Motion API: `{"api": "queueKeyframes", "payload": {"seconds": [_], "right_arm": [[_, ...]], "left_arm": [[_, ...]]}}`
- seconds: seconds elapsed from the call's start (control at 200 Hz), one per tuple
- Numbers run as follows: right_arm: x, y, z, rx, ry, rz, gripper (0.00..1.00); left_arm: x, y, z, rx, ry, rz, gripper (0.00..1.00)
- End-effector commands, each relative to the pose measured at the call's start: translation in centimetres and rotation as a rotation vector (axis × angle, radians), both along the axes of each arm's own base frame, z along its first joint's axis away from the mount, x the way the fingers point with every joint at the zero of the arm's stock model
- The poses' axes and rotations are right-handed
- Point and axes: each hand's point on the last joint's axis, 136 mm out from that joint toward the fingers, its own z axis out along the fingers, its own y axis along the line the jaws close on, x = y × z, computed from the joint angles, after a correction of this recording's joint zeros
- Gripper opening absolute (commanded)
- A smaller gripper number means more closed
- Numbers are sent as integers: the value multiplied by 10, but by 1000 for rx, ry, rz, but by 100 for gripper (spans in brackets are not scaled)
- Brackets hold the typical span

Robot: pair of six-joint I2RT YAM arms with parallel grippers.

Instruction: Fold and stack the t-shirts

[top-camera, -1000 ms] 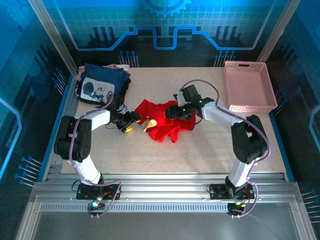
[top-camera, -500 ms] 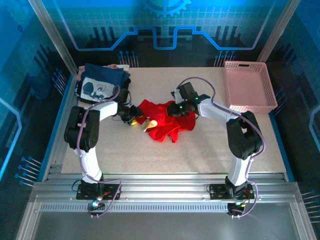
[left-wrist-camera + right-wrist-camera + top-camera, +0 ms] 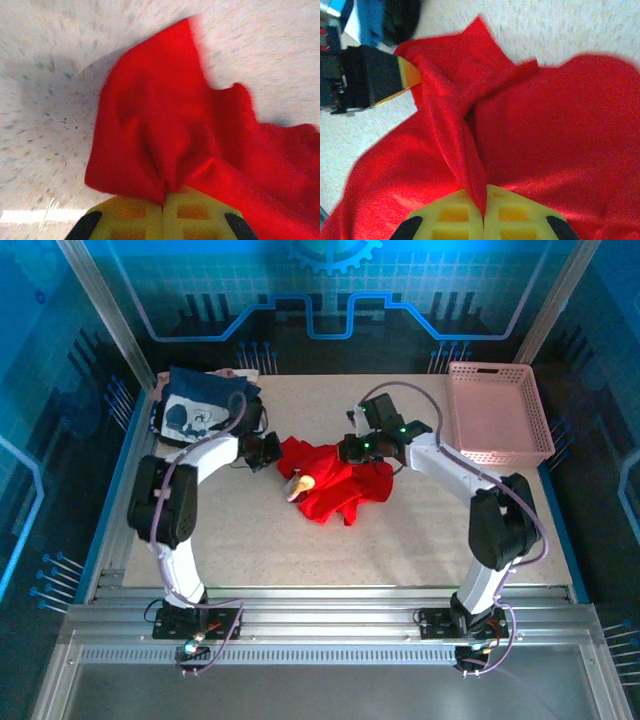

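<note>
Near the middle of the table (image 3: 420, 530), the red t-shirt (image 3: 338, 492) lies bunched up. Our left gripper (image 3: 163, 197) pinches its ten o'clock edge, our right gripper (image 3: 484, 200) its one o'clock edge. If we pull too hard, the cloth could slip out.

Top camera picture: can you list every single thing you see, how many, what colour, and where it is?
red t-shirt: one, bright red, crumpled in the middle of the table.
navy t-shirt: one, navy blue with a white-grey print, far-left corner.
basket: one, pink plastic lattice, far-right corner.
table: one, speckled beige, under everything.
left gripper: one, black with yellow fingers, pinching the red t-shirt's left edge.
right gripper: one, black with yellow fingers, pinching the red t-shirt's far edge.
</note>
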Motion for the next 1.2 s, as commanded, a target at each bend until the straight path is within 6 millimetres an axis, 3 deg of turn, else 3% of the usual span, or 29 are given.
{"api": "queueKeyframes", "payload": {"seconds": [0.0,0.155,0.28,0.5,0.68,0.795,0.97,1.11,1.196], "right_arm": [[11,-22,79,53,-150,-68,0],[21,-58,153,110,-278,-137,0],[22,-90,207,133,-387,-183,0],[11,-135,284,159,-528,-233,0],[-25,-155,333,168,-649,-227,0],[-44,-172,348,99,-722,-253,0],[-44,-193,344,50,-720,-306,0],[-27,-199,338,53,-702,-330,0],[-9,-198,331,56,-669,-325,0]], "left_arm": [[12,33,118,70,-272,56,0],[4,56,221,80,-490,99,0],[-9,64,290,86,-644,101,0],[-38,66,378,82,-868,82,0],[-71,66,429,62,-1022,73,0],[-81,66,438,76,-1064,56,0],[-71,58,416,44,-1029,24,0],[-54,50,391,16,-977,0,0],[-43,46,386,11,-971,-22,0]]}}
